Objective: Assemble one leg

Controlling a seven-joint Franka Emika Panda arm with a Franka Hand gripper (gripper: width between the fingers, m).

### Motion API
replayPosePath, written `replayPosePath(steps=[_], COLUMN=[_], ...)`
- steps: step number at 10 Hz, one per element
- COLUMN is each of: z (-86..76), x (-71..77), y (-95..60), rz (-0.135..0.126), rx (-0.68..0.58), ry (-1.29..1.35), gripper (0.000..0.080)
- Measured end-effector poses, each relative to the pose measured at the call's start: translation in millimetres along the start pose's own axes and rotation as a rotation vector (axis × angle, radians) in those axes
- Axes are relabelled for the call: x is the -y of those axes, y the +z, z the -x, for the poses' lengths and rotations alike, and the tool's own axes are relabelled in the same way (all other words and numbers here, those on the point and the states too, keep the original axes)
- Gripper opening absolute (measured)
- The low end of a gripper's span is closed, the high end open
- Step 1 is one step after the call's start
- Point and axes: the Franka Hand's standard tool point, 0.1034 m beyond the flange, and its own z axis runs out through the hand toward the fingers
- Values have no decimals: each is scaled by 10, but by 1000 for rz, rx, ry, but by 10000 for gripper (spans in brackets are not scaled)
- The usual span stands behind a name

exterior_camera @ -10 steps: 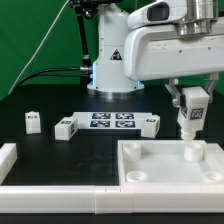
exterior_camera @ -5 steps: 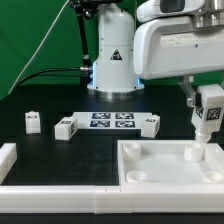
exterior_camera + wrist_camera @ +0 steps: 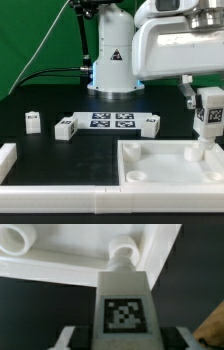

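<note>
My gripper [image 3: 208, 100] is shut on a leg [image 3: 211, 116], a small white block with a black-and-white tag. It holds the leg upright above the right edge of the large white tray [image 3: 150, 178]. The leg's narrow lower end hangs just above and right of a round corner socket [image 3: 193, 153]. In the wrist view the leg [image 3: 122, 291] sits between the gripper [image 3: 125, 341] fingers [image 3: 70, 336], its tip pointing at a corner socket [image 3: 121, 247]. A second socket [image 3: 15, 241] shows beside it. Three more legs [image 3: 33, 122], [image 3: 66, 127], [image 3: 150, 124] lie on the black table.
The marker board [image 3: 112, 121] lies between two of the loose legs. The robot base [image 3: 112, 60] stands at the back. A white rail [image 3: 50, 196] runs along the table's front and turns up at the exterior view's left [image 3: 8, 157].
The gripper with the leg has moved toward the exterior view's right, from above the corner socket to the tray's right edge. In the last half second it barely moved.
</note>
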Motion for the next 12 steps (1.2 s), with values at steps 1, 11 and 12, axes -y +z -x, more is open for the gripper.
replayPosePath(steps=[1, 11, 12], z=[-60, -122, -125], x=[1, -18, -24], y=[51, 253, 277], rz=[4, 0, 0], rx=[-35, -27, -26], ry=[-1, 4, 5], gripper=[294, 294, 294])
